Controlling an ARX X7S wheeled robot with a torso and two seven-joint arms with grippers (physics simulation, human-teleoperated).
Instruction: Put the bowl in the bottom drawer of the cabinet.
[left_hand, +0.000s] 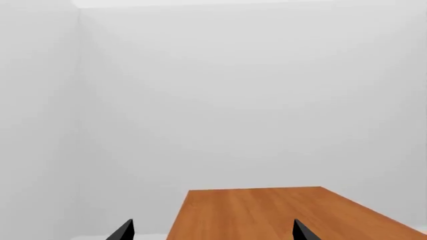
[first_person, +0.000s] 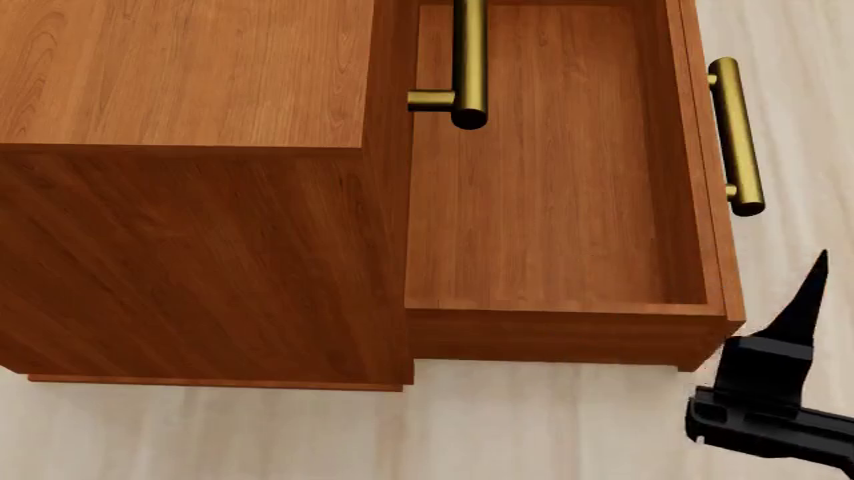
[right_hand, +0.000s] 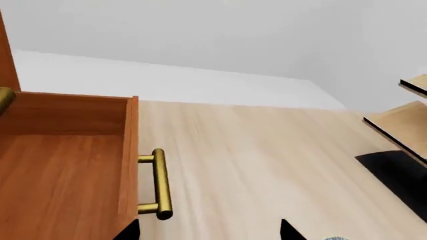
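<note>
The reddish-brown cabinet (first_person: 187, 70) fills the head view from above, and its top (left_hand: 267, 210) also shows in the left wrist view. Its bottom drawer (first_person: 534, 200) is pulled out, with nothing inside. A brass bar handle (first_person: 734, 135) runs along the drawer front. My right gripper (right_hand: 208, 230) is open over the floor, just outside the drawer's front, close to the handle (right_hand: 160, 182); one black finger (first_person: 805, 300) shows in the head view. My left gripper (left_hand: 212, 229) is open above the cabinet top, holding nothing. Only a bit of the bowl's rim shows, at the bottom edge of the right wrist view.
An upper drawer's brass handle (first_person: 467, 60) juts over the open drawer. A pale wooden rack (right_hand: 400, 125) stands off to the right gripper's side, with a dark shadow (right_hand: 393, 170) beneath it. Light wood floor (right_hand: 267, 160) lies in front of the drawer; white walls stand behind.
</note>
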